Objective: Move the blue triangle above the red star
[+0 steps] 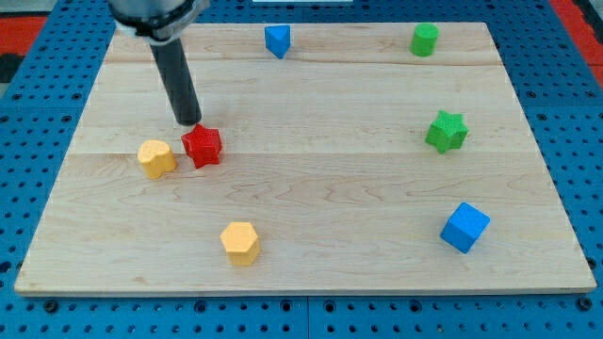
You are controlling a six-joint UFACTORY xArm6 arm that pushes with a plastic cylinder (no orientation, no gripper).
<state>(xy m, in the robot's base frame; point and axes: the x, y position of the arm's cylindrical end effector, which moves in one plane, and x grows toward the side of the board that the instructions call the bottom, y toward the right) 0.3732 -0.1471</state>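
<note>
The blue triangle (pixel 277 40) lies near the board's top edge, a little left of the middle. The red star (pixel 202 145) lies at the left of the board, well below and to the left of the triangle. My tip (pixel 190 122) is at the star's upper left edge, touching it or nearly so. The dark rod rises from there toward the view's top left.
A yellow block (pixel 156 158) sits just left of the red star. A yellow hexagon (pixel 240 243) lies near the bottom. A green cylinder (pixel 425 40) is at top right, a green star (pixel 447 131) at right, a blue cube (pixel 464 227) at bottom right. The wooden board (pixel 330 188) rests on blue pegboard.
</note>
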